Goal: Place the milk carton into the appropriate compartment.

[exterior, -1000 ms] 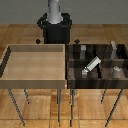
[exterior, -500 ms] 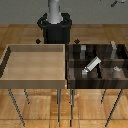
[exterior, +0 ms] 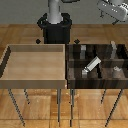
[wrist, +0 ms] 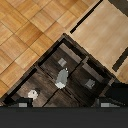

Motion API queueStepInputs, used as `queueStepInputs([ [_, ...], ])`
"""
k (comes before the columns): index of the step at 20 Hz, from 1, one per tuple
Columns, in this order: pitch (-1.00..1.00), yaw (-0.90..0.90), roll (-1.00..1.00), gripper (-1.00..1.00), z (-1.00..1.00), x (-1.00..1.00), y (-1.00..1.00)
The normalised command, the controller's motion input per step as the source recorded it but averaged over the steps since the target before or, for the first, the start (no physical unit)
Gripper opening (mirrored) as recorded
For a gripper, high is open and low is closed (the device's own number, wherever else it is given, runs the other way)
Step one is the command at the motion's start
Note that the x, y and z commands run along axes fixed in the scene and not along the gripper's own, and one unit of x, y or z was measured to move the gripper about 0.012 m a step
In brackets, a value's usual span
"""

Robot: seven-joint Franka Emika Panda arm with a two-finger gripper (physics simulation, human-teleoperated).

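Milk carton (exterior: pixel 91 65) lies tilted in dark compartment tray (exterior: pixel 95 81); your gripper (exterior: pixel 114 8) high above, fingers set wide apart.

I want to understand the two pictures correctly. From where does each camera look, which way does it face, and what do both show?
Exterior view: off the arm, raised, looking down at the light tray and the dark compartment bin; the arm base and the gripper show.
Wrist view: high above, looking down on the bin; the dark edge of the gripper and its two fingers, set wide apart, show at the bottom.
Both share: the bin and the milk carton lying tilted in it.
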Motion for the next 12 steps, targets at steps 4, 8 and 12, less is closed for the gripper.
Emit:
queueStepInputs([
  [4,0.00,0.00,0.00,1.00,0.00,0.00,-0.75],
  [8,0.00,0.00,0.00,1.00,-0.12,0.00,-0.75],
  [12,0.00,0.00,0.00,1.00,-0.75,0.00,0.00],
])
